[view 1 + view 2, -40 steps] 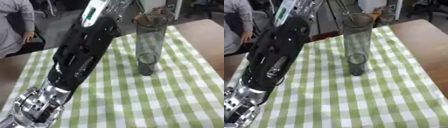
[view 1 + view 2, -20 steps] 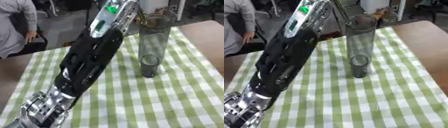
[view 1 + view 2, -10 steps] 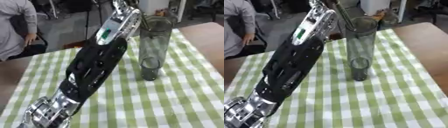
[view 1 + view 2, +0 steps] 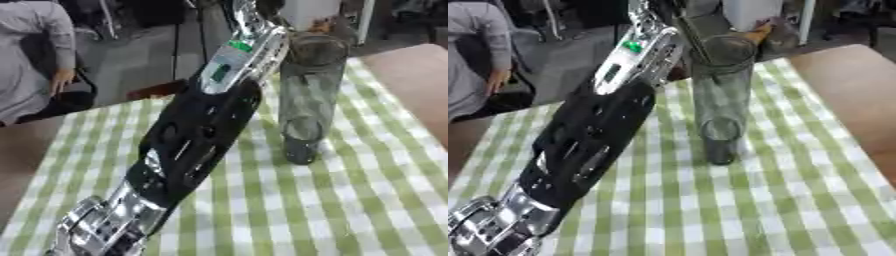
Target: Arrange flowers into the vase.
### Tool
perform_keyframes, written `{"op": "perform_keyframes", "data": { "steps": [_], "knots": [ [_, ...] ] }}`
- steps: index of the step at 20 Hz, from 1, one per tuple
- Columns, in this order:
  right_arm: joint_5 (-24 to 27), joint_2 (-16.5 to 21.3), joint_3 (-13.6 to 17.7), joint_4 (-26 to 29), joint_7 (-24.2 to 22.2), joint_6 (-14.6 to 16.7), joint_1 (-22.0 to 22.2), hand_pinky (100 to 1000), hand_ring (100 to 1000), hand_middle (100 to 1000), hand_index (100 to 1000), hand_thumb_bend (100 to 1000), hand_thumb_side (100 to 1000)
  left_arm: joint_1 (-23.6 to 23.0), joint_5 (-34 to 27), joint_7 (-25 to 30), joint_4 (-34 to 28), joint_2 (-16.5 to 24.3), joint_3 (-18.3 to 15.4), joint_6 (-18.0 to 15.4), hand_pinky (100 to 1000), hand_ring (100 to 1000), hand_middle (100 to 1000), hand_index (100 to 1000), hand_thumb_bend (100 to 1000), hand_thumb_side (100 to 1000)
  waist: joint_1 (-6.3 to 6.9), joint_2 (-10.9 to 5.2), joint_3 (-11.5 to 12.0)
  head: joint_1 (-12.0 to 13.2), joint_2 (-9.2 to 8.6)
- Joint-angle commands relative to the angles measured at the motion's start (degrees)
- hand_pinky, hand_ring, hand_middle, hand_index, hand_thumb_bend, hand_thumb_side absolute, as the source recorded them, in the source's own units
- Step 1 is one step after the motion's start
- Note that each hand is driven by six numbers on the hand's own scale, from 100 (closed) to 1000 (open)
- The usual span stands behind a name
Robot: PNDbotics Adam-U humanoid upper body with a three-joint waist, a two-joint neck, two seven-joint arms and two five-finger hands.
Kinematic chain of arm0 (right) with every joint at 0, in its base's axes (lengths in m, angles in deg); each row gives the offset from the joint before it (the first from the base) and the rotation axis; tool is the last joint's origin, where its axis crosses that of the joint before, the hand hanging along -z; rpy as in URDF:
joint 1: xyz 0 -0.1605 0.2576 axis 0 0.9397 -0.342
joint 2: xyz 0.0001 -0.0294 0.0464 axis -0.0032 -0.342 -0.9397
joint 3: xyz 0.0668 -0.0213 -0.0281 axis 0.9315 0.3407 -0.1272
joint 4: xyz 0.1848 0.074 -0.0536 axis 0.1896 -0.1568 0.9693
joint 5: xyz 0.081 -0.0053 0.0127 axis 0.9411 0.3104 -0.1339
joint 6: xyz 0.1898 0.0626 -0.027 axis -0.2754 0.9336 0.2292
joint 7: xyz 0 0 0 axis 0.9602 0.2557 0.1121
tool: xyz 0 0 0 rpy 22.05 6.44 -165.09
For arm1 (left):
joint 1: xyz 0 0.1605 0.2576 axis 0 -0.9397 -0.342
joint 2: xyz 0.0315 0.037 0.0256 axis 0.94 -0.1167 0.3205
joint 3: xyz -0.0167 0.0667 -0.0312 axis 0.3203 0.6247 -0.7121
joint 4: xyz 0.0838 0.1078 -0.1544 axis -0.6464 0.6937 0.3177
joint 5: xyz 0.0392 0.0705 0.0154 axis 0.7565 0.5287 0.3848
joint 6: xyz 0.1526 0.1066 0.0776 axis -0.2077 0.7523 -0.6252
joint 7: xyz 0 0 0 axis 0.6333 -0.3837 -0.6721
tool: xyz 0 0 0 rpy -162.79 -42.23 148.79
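Observation:
A tall clear grey glass vase [image 4: 304,100] stands upright on the green-and-white checked cloth [image 4: 367,200], towards the far side. A small orange shape [image 4: 759,33] shows just behind its rim; I cannot make out what it is. My left arm [image 4: 201,140], black with silver joints, runs from the lower left corner up to the top edge, passing close to the left of the vase. Its hand [image 4: 254,11] lies at the top edge beside the vase's rim, blurred and partly cut off. The right hand shows in neither view.
Bare brown tabletop [image 4: 420,75] lies to the right of the cloth. Behind the table's far edge are a dark floor and furniture. Open cloth lies in front of and to the right of the vase.
My left arm has stretched farther away and its far end has swung to the right, closer to the vase's rim. The vase has stayed in place.

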Motion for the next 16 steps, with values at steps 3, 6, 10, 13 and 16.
{"op": "perform_keyframes", "data": {
  "steps": [3, 6, 10, 13, 16],
  "knots": [
    [-0.18, 0.87, 0.2, 0.89, 0.32, -0.01, -0.86, 699, 786, 824, 883, 100, 1000, 2.31, 1.34, 1.26, 0.32, 1.5, -0.91, -0.46, 100, 100, 100, 100, 433, 100, -0.37, -0.66, 0.12, 0.36, -0.98],
    [-0.09, 0.79, 0.15, 0.89, 0.23, -0.17, -0.82, 698, 785, 823, 883, 100, 1000, 2.25, 2.65, 2.45, 0.66, 1.78, -0.93, -0.47, 100, 100, 100, 158, 536, 100, -0.18, -0.58, 0.21, 0.32, -0.89],
    [0.12, 0.71, 0.19, 0.89, 0.14, -0.23, -0.84, 698, 785, 823, 883, 100, 1000, 2.05, 5.4, 3.68, 1.43, 1.89, -1.3, -0.57, 223, 154, 133, 249, 595, 150, -0.1, -0.5, 0.19, 0.46, -1.12],
    [0.24, 0.64, 0.19, 0.89, 0.04, -0.24, -0.96, 697, 785, 823, 883, 100, 1000, 1.96, 7.03, 4.51, 1.97, 1.77, -1.65, -1.26, 286, 208, 182, 295, 584, 154, -0.06, -0.43, 0.12, 0.7, -1.59],
    [0.26, 0.59, 0.23, 0.89, -0.02, -0.28, -0.94, 696, 784, 823, 883, 100, 1000, 1.96, 7.67, 4.89, 2.65, 1.79, -1.98, -1.78, 336, 289, 256, 370, 575, 152, 0.04, -0.4, 0.1, 0.72, -1.88]
  ]
}}
